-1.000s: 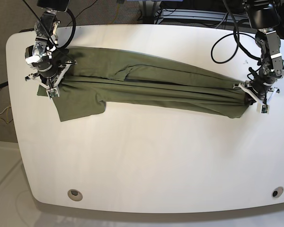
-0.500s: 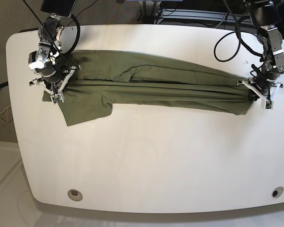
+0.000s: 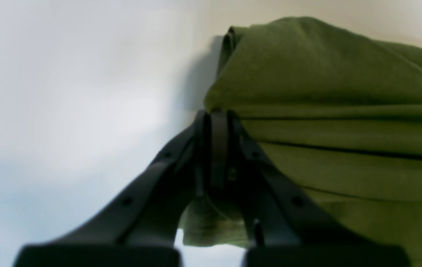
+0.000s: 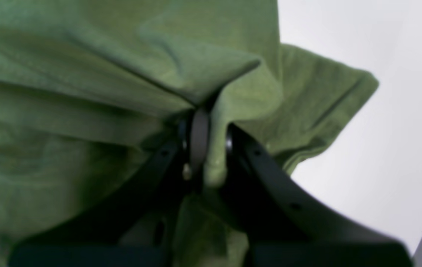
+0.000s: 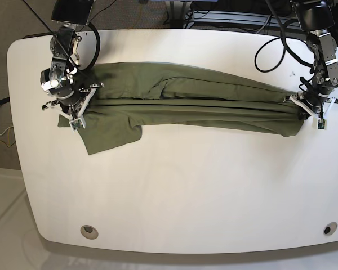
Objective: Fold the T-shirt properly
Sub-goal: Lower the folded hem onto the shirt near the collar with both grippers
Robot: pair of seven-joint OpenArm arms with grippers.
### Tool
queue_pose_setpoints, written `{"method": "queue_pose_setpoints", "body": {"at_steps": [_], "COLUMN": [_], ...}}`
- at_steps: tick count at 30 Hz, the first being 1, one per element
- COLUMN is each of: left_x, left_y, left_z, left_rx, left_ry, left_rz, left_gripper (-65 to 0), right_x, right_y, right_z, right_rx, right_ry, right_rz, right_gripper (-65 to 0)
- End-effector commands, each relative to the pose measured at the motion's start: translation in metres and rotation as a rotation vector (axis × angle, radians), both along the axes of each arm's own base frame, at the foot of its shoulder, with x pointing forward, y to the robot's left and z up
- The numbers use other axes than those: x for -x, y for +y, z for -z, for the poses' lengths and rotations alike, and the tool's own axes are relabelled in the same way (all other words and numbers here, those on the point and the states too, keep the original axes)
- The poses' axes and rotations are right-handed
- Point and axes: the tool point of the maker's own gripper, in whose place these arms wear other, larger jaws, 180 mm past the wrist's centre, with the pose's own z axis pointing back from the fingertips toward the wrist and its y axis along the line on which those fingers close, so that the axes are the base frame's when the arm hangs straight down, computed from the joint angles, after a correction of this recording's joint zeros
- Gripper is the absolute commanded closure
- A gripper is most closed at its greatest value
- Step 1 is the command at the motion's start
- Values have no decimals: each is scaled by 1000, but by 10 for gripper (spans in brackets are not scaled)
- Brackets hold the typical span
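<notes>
Shirt (image 5: 191, 98) stretched in a long band across the table's (image 5: 174, 191) far half.
Right pincer (image 4: 208, 142) is clamped on bunched cloth at one end; left pincer (image 3: 214, 126) is closed on the other end's folded edge.

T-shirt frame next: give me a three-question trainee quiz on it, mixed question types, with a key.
1. True or false: the T-shirt lies stretched in a long band between the two hands.
2. The left hand is: A) open above the cloth, B) shut on the cloth, C) off the table.
3. Which part of the shirt spreads loose toward the table's front beside the right hand?

Key: 1 true. 2 B. 3 A sleeve.
</notes>
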Motion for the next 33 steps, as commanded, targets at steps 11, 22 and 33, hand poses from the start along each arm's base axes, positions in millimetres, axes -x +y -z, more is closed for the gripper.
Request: {"method": "queue_pose_setpoints", "body": {"at_steps": [11, 22, 33], "left_x": [-7, -7, -7], "left_y": [9, 11, 12], "left_z": [-12, -12, -13], "left_rx": [-31, -32, -35], "left_ry": [-29, -27, -25], "left_rz": [-6, -8, -6], "left_gripper": [0, 0, -1], "right_x": [-23, -15, -3], "right_y": [-12, -11, -20], "right_z": [2, 8, 14], "right_rx": [-4, -14, -14], "right_ry": [-3, -17, 6], "right_rz": [25, 18, 52], "right_gripper": [0, 0, -47]}}
